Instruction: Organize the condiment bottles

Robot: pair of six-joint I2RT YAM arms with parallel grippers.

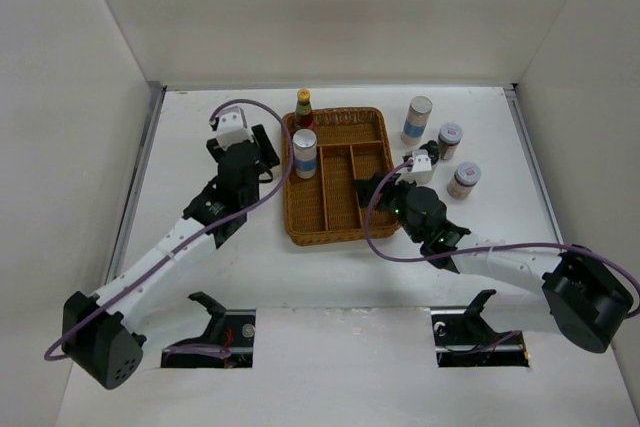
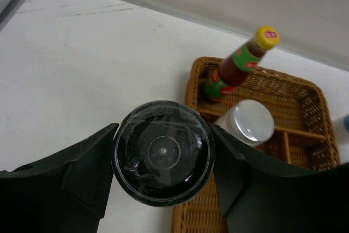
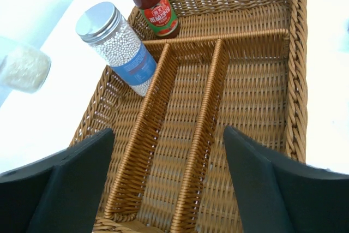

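**Desk:** What have you got in the left hand (image 2: 162, 137)?

**Me:** I've got it pinching a dark-topped jar (image 2: 162, 156), one finger against each side of it. My left wrist camera looks straight down on its round, glossy top. The jar is just beside the left rim of the wicker tray (image 1: 326, 239), over the bare white surface (image 1: 200, 117). I can't tell whether its base is touching down.

**Desk:** And the right hand?

**Me:** My right hand (image 3: 168, 135) is spread wide with nothing between the fingers. It hangs above the tray's right side, and its camera looks along the long compartments.

**Desk:** What's in the tray?

**Me:** I count two things. The sauce bottle (image 1: 304, 107), dark red with a yellow cap, stands in the far-left corner, in the cross compartment. Just in front of it the white cylinder (image 1: 305, 154) stands upright at the far end of the left long compartment. It has a silver lid, a blue label and pale beads inside.

**Desk:** The others?

**Me:** I see them out on the surface, right of the tray. The second white cylinder (image 1: 417, 119) stands near the far-right corner. The two pink-labelled jars (image 1: 450, 139) (image 1: 464, 179) sit close together, one nearer me than the other, neither touching the tray.
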